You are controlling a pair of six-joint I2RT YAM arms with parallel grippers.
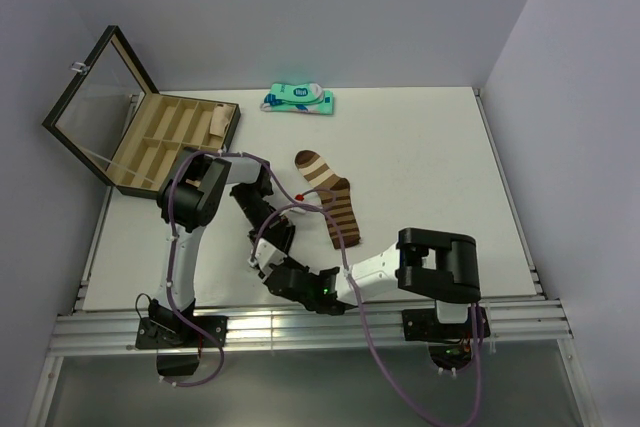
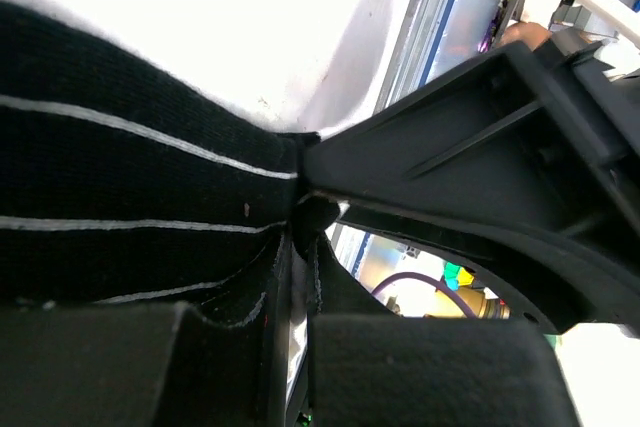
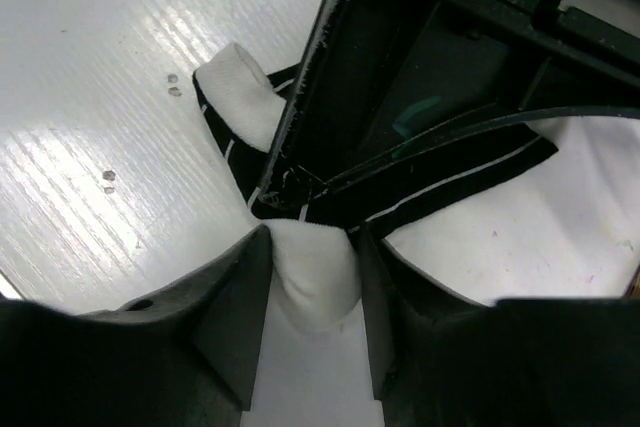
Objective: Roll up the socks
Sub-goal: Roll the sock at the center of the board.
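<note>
Left pincer [image 2: 296,319]: clenched on a fold of the black sock [image 2: 130,187]; the cloth is pinched in the narrow gap between the fingers.
Right pincer [image 3: 312,265]: closing on a white part of the same sock, which lies between the fingers; the left pincer is met almost tip to tip.
Black sock: held by the left pincer near the front edge of the bench [image 1: 440,167]; it is mostly hidden under the arms in the top view, and thin white stripes are seen across it.
Brown sock [image 1: 330,199]: laid flat on the bench just beyond the pincers, gripped by neither.
Package [image 1: 298,99]: teal and white, laid at the far edge.
Box [image 1: 150,137]: set at the far left with its lid raised.
</note>
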